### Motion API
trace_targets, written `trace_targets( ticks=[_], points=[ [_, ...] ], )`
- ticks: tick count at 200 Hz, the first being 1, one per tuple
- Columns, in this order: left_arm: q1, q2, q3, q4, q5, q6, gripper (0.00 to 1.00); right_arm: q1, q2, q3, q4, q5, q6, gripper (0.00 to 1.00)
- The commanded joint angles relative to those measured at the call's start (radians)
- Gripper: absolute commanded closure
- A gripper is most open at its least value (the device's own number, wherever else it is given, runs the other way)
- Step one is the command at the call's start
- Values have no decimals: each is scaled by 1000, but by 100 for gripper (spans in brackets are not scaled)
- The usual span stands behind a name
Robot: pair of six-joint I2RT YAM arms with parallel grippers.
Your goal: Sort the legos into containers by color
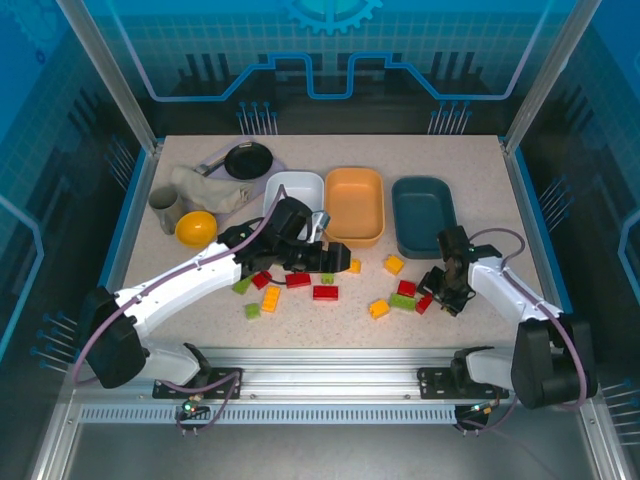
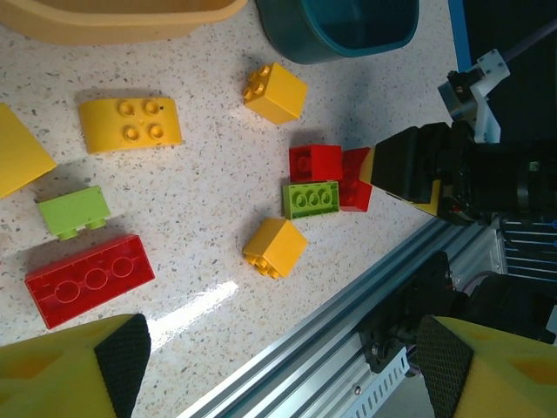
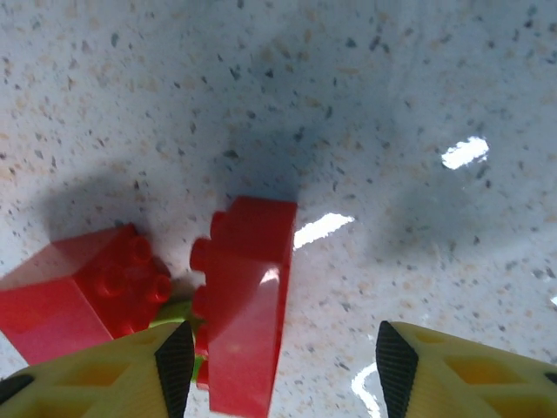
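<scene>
Right wrist view, lower half, left to right: shows a blocky red lego, then a narrow red lego on the table with long axis running up the frame, sitting inside the wide-spread right gripper, close to the frame-left finger, far from the frame-right finger.

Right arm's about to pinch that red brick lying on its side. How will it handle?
Probably rigid: the red brick looks like hard moulded plastic, so it shouldn't deform. Its glossy face may slip in the right gripper. It sits nearer one finger, so closing may slide it sideways first.
</scene>
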Motion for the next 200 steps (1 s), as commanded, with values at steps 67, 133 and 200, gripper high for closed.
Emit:
trace_targets(
  ticks=[67, 133, 200],
  points=[
    [-27, 28, 31, 10, -20, -23, 18, 4, 6, 39, -16, 88, 3, 89],
    [83, 32, 123, -158, -145, -114, 21, 62, 188, 459, -29, 216, -237, 89],
    [325, -68, 59, -466, -333, -240, 26, -9, 741, 875, -69, 142, -331, 73]
  ],
)
